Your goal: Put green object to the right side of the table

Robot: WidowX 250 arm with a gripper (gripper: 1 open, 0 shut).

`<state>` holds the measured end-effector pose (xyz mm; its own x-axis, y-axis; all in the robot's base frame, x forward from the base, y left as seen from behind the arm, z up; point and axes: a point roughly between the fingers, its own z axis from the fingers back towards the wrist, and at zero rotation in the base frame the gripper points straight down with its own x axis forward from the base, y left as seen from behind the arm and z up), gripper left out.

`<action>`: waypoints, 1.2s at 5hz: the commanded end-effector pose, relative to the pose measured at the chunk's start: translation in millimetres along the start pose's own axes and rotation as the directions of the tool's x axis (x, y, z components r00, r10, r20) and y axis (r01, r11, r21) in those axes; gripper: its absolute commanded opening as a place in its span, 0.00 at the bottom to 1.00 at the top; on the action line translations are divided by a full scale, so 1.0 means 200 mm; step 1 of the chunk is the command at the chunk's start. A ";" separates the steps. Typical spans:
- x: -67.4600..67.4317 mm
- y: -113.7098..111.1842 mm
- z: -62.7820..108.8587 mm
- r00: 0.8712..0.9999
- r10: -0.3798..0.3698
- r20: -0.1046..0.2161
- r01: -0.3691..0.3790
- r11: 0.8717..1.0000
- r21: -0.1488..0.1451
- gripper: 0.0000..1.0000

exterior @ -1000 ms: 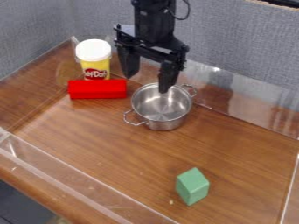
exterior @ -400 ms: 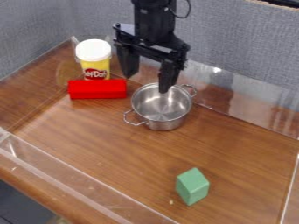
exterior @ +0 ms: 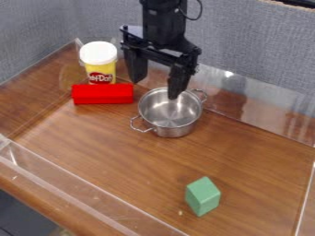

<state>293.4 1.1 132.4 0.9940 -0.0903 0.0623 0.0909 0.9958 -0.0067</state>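
Green and matte, the small block is seen on the near part of the wood-grain table, toward the right of the view. It is set well apart from the steel pot, and bare wood is left all around it. Between the block and the clear plastic wall along the far side, a broad stretch of tabletop is left open; more bare surface is seen between the block and the right-hand edge.

Along the near left, the table is bounded by another low clear border, which is run diagonally down toward the bottom of the view. Between that border and the pot, a wide patch of wood is left open.

The far portion is more crowded. The red block is laid lengthwise to the left of the pot, with one wire handle of the pot pointed toward the near left. Behind the red block, a yellow tub with a white lid is stood upright, close to it.

Above the pot, the black tool is held with its fingers pointed down and spread wide. Nothing is gripped between them. One finger is seen in front of the pot's far rim; whether the rim is touched cannot be told.
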 end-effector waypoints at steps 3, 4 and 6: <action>-0.02 0.02 0.11 1.000 0.006 0.030 -0.007 1.000 0.021 1.00; -0.04 0.07 0.10 0.999 0.031 0.008 -0.031 0.999 0.028 1.00; -0.09 0.07 0.14 0.999 0.051 0.006 -0.051 0.999 0.012 1.00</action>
<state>273.4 16.5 143.8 0.9990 -0.0418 0.0127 0.0418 0.9991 -0.0031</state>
